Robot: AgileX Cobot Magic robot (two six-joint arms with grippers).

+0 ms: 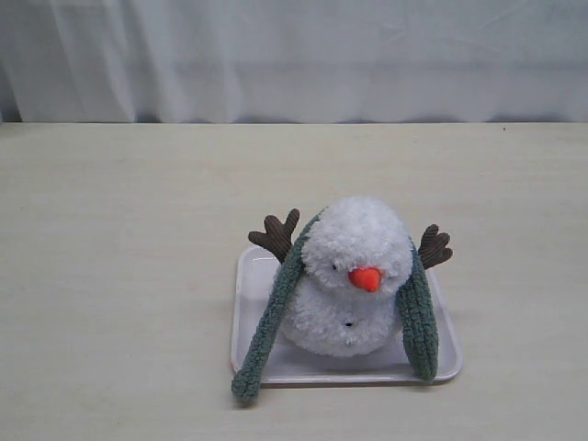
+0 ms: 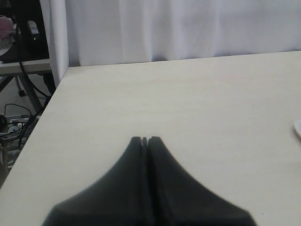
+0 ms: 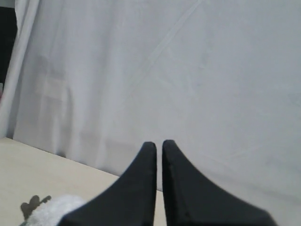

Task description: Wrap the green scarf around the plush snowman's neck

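The green scarf point(image 1: 274, 308) is lying behind the snowman's neck point(image 1: 320, 283), with both ends hanging down in front, one on each side of the plush snowman point(image 1: 342, 317). The end toward the left gripper's side is spilling over the rim of the white tray point(image 1: 246, 276) onto the worktop point(image 1: 119, 276). The other end is resting inside the tray.

The left gripper point(image 2: 145, 139) is hanging over bare worktop with its fingers pressed together, pinching nothing. Only a sliver of the tray is showing well ahead of it and off to the side. The right gripper point(image 3: 159, 143) is pointing at the white curtain point(image 3: 197, 70), its fingers drawn almost together with a thin slit between them, empty as well. The snowman's fluffy head point(image 3: 56, 207) and one brown arm point(image 3: 32, 205) are sitting low and well ahead of it, off to the left.

The scarf is looking light, limp and fuzzy, so it is likely going to fold and sag rather than slide stiffly. Its nap should be giving the fingers a good bite. The loose ends are probably the best places to pinch, since each is lying clear of the body. The snowman seems soft and light too, so a hard pull on one end could be tipping it or dragging it across the tray. Crossing the ends gently under the orange nose point(image 1: 365, 278) looks like the safer way.
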